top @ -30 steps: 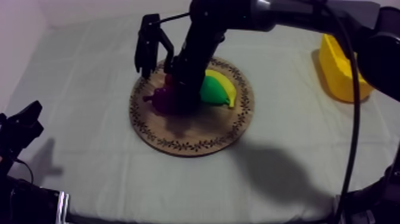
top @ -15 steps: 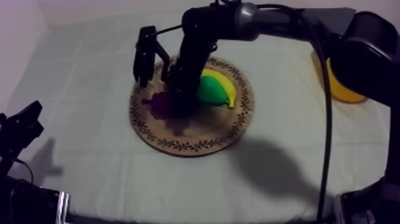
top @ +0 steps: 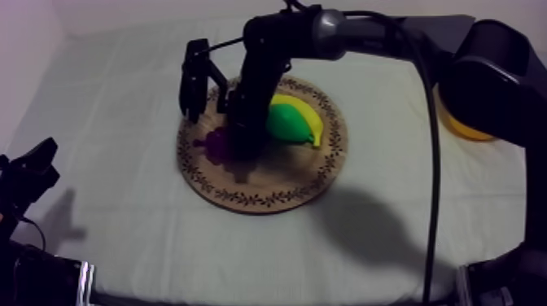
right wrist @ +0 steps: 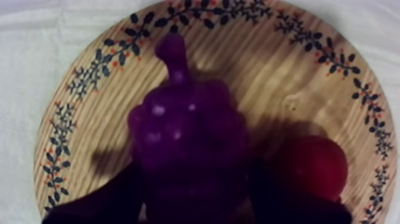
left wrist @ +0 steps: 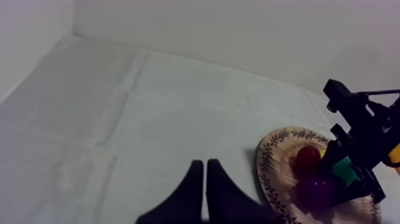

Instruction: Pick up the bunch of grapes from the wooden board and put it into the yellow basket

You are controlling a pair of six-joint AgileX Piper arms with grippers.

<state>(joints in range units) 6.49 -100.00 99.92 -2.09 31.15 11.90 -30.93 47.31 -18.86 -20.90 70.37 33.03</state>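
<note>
Grasp step. Right gripper (right wrist: 193,179) at frame centre, jaws spread astride grapes (top: 216,145), not yet clamped by my read. Grapes lie on board (top: 269,183). Left gripper (top: 28,171) pinched together, lower left. Next: clamp, lift clear, carry right to basket (top: 460,126).

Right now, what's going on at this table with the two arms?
The right gripper is down at the purple bunch of grapes, which lies on the round wooden board with the patterned rim, next to a small red fruit; a green pear and a yellow banana share the board. The yellow basket stands off at the robot's right. The left gripper rests shut, away from the board.
</note>
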